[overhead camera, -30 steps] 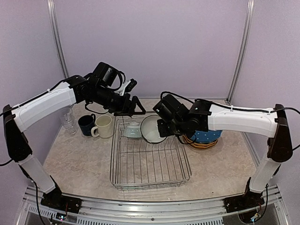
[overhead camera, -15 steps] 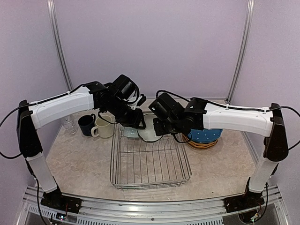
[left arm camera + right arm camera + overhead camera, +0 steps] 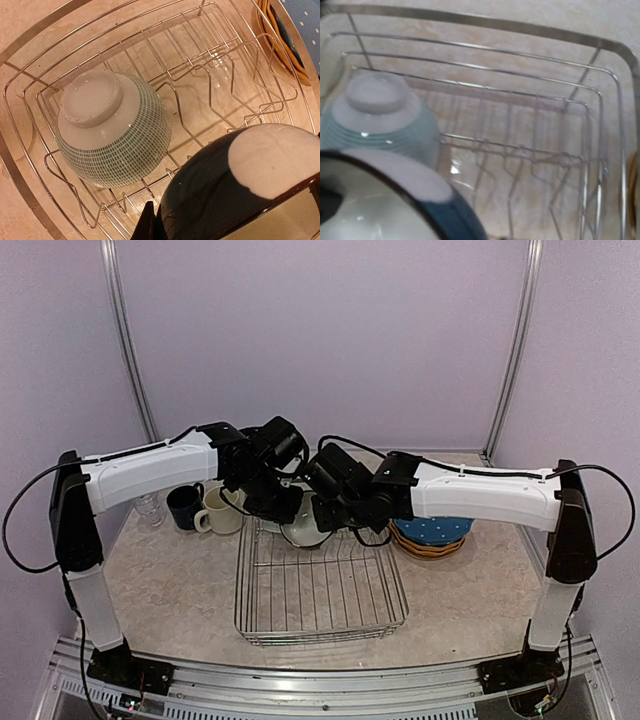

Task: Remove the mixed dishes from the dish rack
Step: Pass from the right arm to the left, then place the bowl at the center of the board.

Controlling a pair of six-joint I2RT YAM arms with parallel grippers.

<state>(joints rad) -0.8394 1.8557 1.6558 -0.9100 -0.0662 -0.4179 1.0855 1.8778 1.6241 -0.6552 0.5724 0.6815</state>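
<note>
Overhead and wrist views of the work surface. The table point(image 3: 170, 580) is a pale, beige-veined stone-look slab, closed in by plain lilac walls point(image 3: 320, 340), with a slim metal post point(image 3: 120, 320) standing in each far corner and a metal rail point(image 3: 320, 680) along the near edge where my arms are bolted. The wire rack point(image 3: 320, 635) sits at the table's middle. My left pincer point(image 3: 287, 508) and my right pincer point(image 3: 332, 517) meet over its far end, each drawn together on the rim of one bowl point(image 3: 303, 530), pale inside and dark outside. The bowl is tilted there; whether it touches the wires I cannot tell. In the left wrist view a small upturned bowl point(image 3: 112, 132) with a fine green pattern lies in the rack's far corner, just beside the held bowl. Left of the rack, on the table, a navy mug point(image 3: 184, 506) and a cream mug point(image 3: 222, 510) stand side by side, with a clear glass point(image 3: 147, 506) beyond them, partly hidden by my left arm. Right of the rack lies a stack of plates point(image 3: 440, 532), a blue dotted one on top.
</note>
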